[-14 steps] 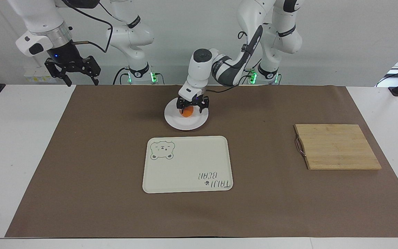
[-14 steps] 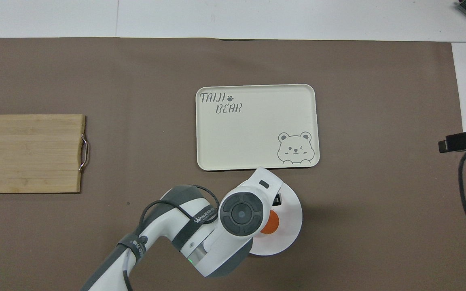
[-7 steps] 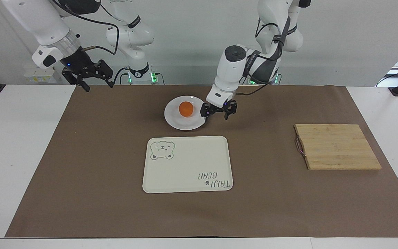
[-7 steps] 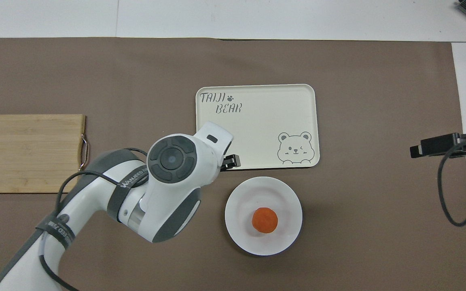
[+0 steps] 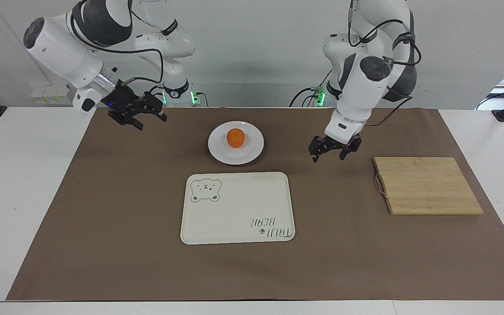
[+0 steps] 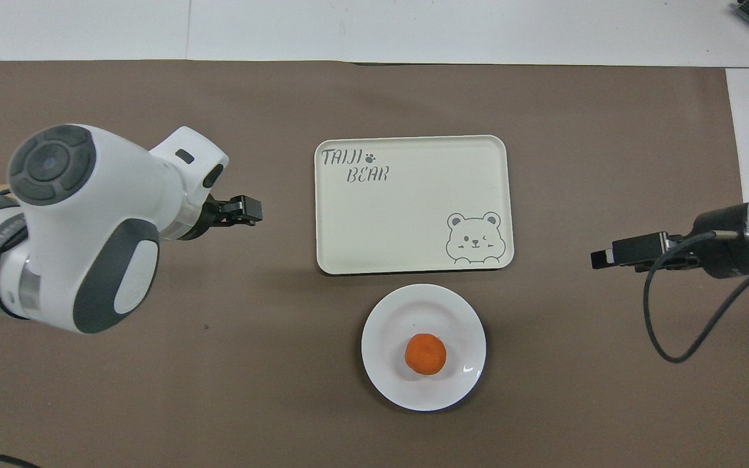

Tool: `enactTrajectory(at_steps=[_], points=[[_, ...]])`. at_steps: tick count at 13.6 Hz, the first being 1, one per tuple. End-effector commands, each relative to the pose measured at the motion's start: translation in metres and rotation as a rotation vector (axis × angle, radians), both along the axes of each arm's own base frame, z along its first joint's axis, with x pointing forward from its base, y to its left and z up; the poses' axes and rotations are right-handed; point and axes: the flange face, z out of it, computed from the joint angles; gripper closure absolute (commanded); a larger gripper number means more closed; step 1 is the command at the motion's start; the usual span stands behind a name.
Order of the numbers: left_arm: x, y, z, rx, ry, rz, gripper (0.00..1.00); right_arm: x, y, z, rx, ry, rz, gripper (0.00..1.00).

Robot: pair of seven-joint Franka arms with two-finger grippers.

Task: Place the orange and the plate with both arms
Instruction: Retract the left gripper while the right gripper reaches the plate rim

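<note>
Facing view: one orange [image 5: 236, 138] on one plate [image 5: 221, 152]; left tool [image 5: 334, 152] and right tool [image 5: 137, 114] both spread, empty.

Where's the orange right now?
The orange sits on the plate, mid-table in the facing view, nearer to the robots than the bear tray; neither gripper touches it.

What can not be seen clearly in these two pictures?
- The bamboo cutting board: in the overhead view the left arm covers nearly all of it; only a sliver shows.
- The left gripper over the brown mat: in the overhead view its wrist hides all but the tip.
- The underside of the small orange fruit on the round white plate: hidden in both views.
</note>
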Motion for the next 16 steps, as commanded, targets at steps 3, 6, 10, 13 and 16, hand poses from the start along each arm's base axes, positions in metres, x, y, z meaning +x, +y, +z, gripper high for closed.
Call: enactTrajectory(at_steps=[3, 6, 10, 13, 16], points=[[0.009, 0.077, 0.036, 0.027, 0.008, -0.079, 0.0, -0.042, -0.003, -0.071, 0.199, -0.019, 0.055, 0.0], [0.016, 0.108, 0.051, 0.031, -0.023, -0.074, 0.0, -0.058, -0.004, -0.105, 0.247, -0.012, 0.059, 0.0], [0.016, 0.112, 0.057, 0.034, -0.019, -0.078, 0.0, -0.08, 0.0, -0.148, 0.308, -0.028, 0.039, 0.0], [0.012, 0.114, 0.061, 0.047, -0.007, -0.088, 0.0, -0.091, 0.009, -0.172, 0.345, -0.008, -0.003, 0.0], [0.012, 0.116, 0.07, 0.047, -0.013, -0.084, 0.0, -0.1, 0.028, -0.2, 0.383, -0.023, -0.014, 0.0]])
